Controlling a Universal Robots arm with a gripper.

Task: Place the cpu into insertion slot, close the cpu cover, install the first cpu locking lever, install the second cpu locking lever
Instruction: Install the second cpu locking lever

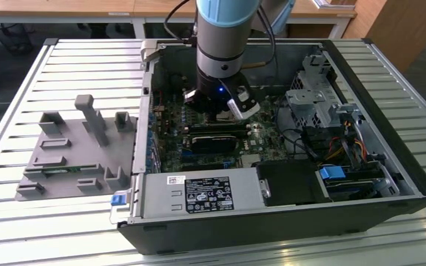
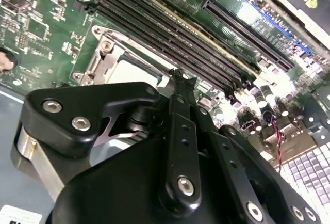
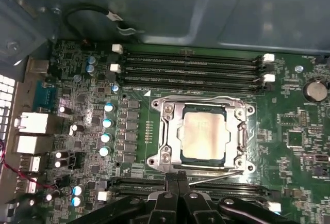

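Inside the open computer case (image 1: 412, 183), which lay on a slatted metal table (image 1: 20, 83), the arm (image 1: 224, 33) reached straight down over the green motherboard (image 1: 198, 119). Its gripper (image 1: 221, 113) hung just above the board, between the case's rear wall and the black graphics card (image 1: 213, 143) in the exterior view.

Seen in the first wrist view, the cpu (image 3: 202, 133) sat flat in the insertion slot (image 3: 202, 131), its silvery-beige face turned up. Over it lay the cpu cover (image 3: 238, 131), a silver frame closed down around the chip so that the metal face showed through its window. A thin locking lever (image 3: 219, 175) ran along the socket edge nearest the gripper, slightly raised at one end; another wire lever (image 3: 198, 99) curved along the opposite edge, beside the memory slots (image 3: 191, 66).

The gripper (image 3: 178, 182) stood just beside that nearer lever, its black fingertips (image 3: 172, 180) pressed together with nothing between them. In the second wrist view the gripper (image 2: 179, 75) showed the same clenched tips, resting at the socket's edge, with the cpu (image 2: 131, 72) partly hidden behind the black linkage and the long memory slots (image 2: 170, 33) just beyond.

On the table at the exterior view's left stood a grey parts fixture (image 1: 76, 147), close beside the case
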